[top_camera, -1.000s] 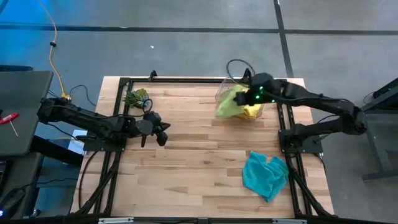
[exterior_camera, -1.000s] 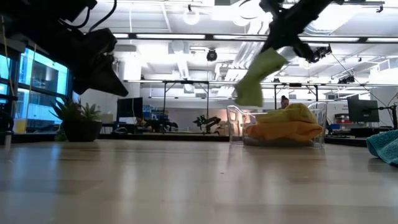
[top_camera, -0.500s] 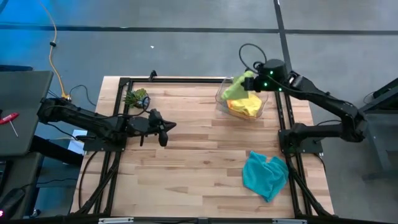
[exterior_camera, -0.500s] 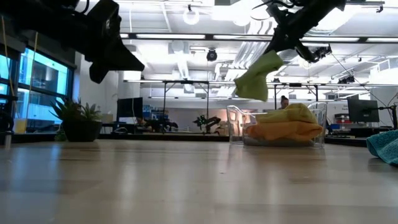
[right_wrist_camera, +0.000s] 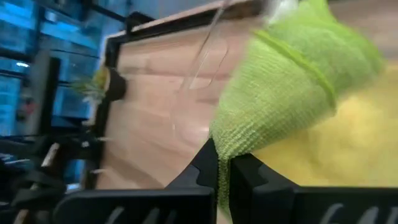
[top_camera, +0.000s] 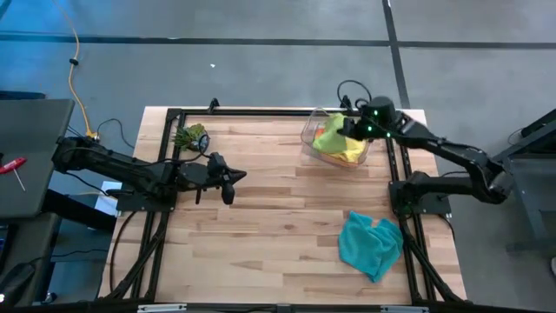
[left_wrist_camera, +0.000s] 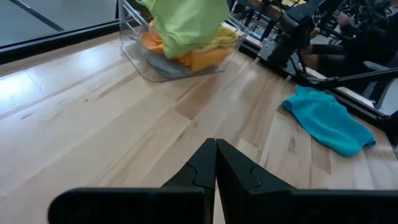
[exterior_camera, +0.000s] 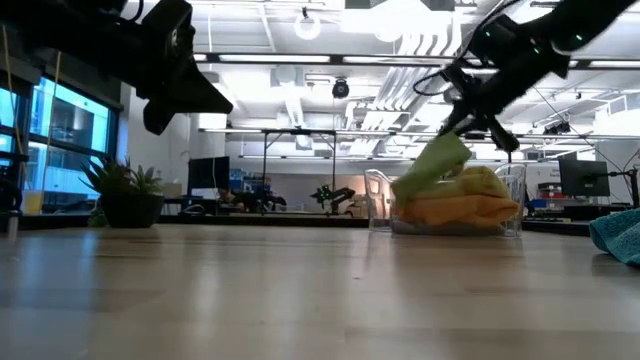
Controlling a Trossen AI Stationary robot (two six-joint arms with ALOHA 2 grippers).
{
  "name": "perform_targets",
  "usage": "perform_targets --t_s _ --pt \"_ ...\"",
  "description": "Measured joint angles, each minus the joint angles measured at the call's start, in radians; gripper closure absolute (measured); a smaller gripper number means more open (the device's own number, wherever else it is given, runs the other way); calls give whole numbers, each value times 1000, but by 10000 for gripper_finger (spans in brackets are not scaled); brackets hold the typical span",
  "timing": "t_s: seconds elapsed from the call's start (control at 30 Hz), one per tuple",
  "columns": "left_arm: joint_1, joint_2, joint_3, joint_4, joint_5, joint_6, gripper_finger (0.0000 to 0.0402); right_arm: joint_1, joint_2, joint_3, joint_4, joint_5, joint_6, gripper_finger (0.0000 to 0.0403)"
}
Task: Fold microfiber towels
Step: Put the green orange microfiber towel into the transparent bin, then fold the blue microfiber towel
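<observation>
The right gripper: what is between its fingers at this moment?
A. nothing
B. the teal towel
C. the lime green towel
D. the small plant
C. The right gripper has its fingers shut on an edge of the lime green towel, which hangs from it over the clear bin; the teal towel lies apart on the table.
</observation>
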Motion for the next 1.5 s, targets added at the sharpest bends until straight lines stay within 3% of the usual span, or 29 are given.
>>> perform_targets --t_s 0.13,0.37,0.6,0.97,1.1,1.33,1.5 --pt "0 0 0 0 0 -21 402 -9 -54 -109 35 -11 67 403" --pt "0 0 0 0 -12 -27 402 -56 -134 -91 -106 119 73 403" --pt "0 0 0 0 -16 -22 402 -72 -79 -85 -250 134 84 403" --pt "0 0 0 -1 -18 -19 402 -72 -4 -85 -216 150 107 398" --pt "0 0 0 -1 -18 6 402 -72 -4 -85 -225 157 107 357" --pt "0 0 0 -1 -18 26 401 -72 -6 -71 -258 143 77 228" --pt "0 0 0 -2 -13 29 402 -73 -25 49 -414 263 -22 160"
